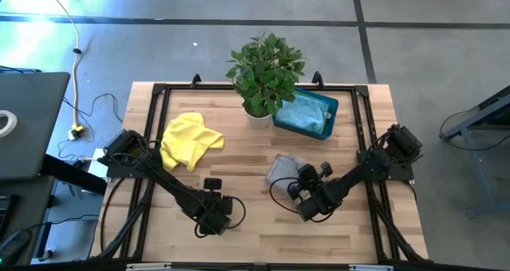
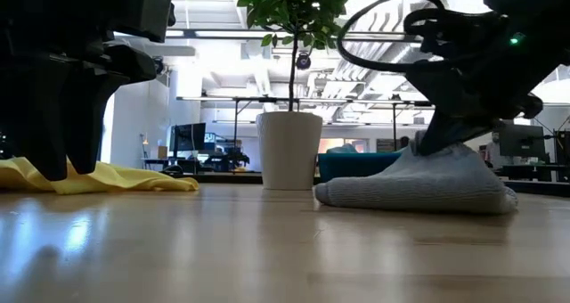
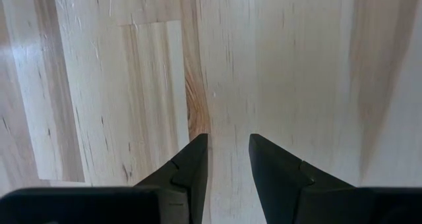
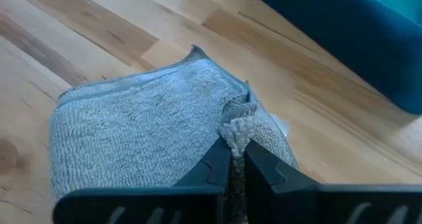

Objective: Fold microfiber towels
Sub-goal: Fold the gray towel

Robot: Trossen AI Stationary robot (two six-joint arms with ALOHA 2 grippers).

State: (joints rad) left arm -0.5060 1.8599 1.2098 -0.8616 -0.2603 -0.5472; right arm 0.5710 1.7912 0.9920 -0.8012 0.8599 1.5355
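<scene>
A grey towel point(image 1: 284, 168) lies folded over on the table right of centre; the low view shows it as a low mound point(image 2: 419, 185). My right gripper point(image 1: 296, 178) is shut on it. A yellow towel point(image 1: 190, 140) lies crumpled at the far left. A light blue towel point(image 1: 301, 111) rests in the teal bin point(image 1: 329, 105). My left gripper point(image 3: 228, 155) hangs open over bare wood near the front edge point(image 1: 218, 218), pointing steeply down, with nothing between its fingers. My right gripper pinches a bunched-up bit of the grey towel's edge point(image 4: 236, 126) between its two fingers. The fingers come slanting down from the table's near right. The pinched part stands a little higher point(image 2: 426, 153); the rest of the towel lies on the table.
A potted plant in a white pot point(image 1: 260, 111) stands at the far middle, right beside the teal bin. A black frame point(image 1: 151, 104) runs round the tabletop. Bare wood point(image 1: 255, 215) lies between the two grippers.
</scene>
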